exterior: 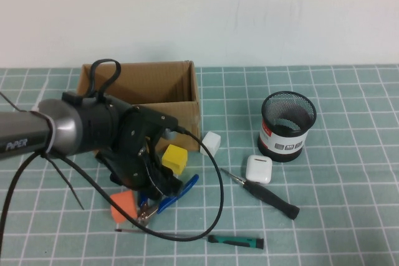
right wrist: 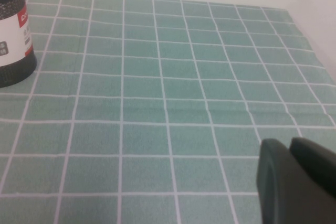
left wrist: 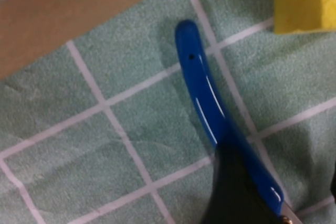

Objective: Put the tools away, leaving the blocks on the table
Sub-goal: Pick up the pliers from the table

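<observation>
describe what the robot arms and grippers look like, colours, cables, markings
Left arm: grey tube marked PiPER in white, silver ring, black wrist housing, black cables looping around it. Left gripper is black, low over the mat. Right gripper shows only as a dark matte rounded part in its wrist view.

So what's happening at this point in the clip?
The left gripper is down over the blue-handled pliers, jaws open, not yet holding them. Both screwdrivers, the black-handled one and the green-and-black one, lie on the mat, with nothing seen put away. The orange, yellow and white blocks stay out. The right gripper sits shut, apart.
</observation>
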You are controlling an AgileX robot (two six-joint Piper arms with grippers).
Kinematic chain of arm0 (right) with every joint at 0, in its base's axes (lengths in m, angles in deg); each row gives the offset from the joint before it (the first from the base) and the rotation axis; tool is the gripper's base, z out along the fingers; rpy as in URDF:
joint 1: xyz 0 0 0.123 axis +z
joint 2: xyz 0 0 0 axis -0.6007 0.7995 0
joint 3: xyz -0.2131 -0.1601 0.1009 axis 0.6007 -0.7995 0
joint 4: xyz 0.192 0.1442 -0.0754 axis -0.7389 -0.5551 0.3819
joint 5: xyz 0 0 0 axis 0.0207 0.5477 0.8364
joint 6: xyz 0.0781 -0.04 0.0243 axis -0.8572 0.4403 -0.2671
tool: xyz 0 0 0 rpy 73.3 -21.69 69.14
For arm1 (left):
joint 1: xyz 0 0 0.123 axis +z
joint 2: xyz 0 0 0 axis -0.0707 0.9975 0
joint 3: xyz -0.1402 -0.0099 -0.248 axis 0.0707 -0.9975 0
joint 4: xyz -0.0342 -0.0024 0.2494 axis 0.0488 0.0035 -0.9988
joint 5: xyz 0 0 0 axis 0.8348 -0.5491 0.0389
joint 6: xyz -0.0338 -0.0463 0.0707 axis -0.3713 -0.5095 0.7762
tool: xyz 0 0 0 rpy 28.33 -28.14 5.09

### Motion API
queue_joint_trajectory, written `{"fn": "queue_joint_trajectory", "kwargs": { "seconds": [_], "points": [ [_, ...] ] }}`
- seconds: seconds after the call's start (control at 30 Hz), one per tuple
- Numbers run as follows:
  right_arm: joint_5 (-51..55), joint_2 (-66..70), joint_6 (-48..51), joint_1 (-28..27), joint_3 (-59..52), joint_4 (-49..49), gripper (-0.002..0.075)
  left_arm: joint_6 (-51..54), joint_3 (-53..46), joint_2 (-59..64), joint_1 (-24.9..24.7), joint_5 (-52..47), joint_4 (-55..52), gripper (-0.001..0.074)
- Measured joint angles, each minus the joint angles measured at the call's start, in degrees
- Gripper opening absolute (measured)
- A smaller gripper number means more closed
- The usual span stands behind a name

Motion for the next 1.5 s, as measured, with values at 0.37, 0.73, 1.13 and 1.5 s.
{"fn": "queue_joint_trajectory", "kwargs": {
  "seconds": [0.37,0.73,1.13,1.5],
  "points": [
    [0.00,0.00,0.00,0.00,0.00,0.00,-0.0009,0.39,-0.03,-6.45,-4.30,0.04,-2.84,0.0357],
    [0.00,0.00,0.00,0.00,0.00,0.00,-0.0009,12.99,-0.03,-0.76,-9.80,0.04,-4.30,0.0357],
    [0.00,0.00,0.00,0.00,0.00,0.00,-0.0009,13.45,-0.03,1.43,-9.15,0.98,-7.06,0.0270],
    [0.00,0.00,0.00,0.00,0.00,0.00,-0.0009,15.06,-0.03,1.52,-9.15,0.02,-7.52,0.0084]
  ]
}}
